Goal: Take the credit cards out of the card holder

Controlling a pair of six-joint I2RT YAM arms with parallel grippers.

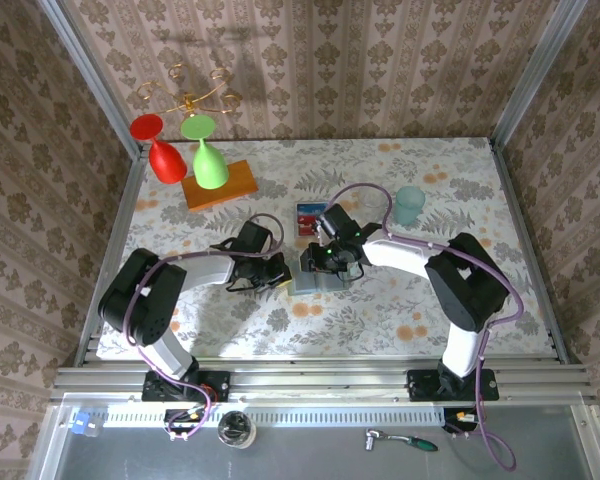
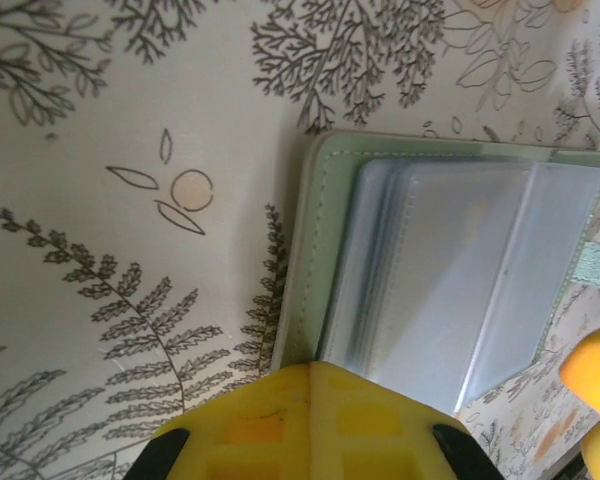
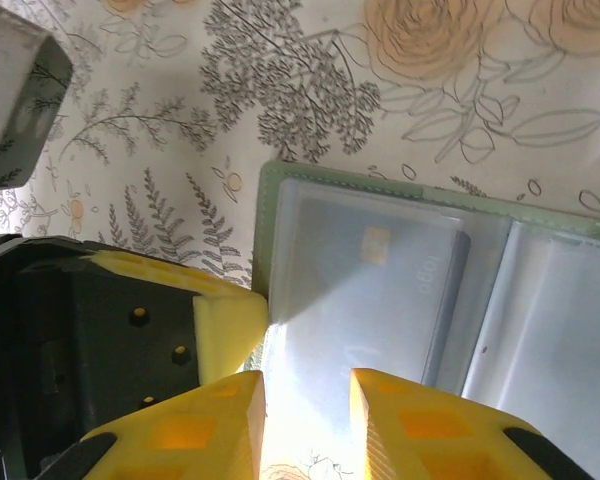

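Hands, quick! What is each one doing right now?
Left hand: closed, pressing on the card holder's edge.
Right hand: open over the card holder, gripping nothing.

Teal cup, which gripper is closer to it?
Right. The right gripper is over the wallet, on the side toward the cup; the left gripper is at the opposite edge, farther off.

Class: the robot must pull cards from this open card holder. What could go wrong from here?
The right hand straddles a clear sleeve, so it may pinch plastic rather than the card. The left hand rests on just one edge of the card holder; a pull might drag it.
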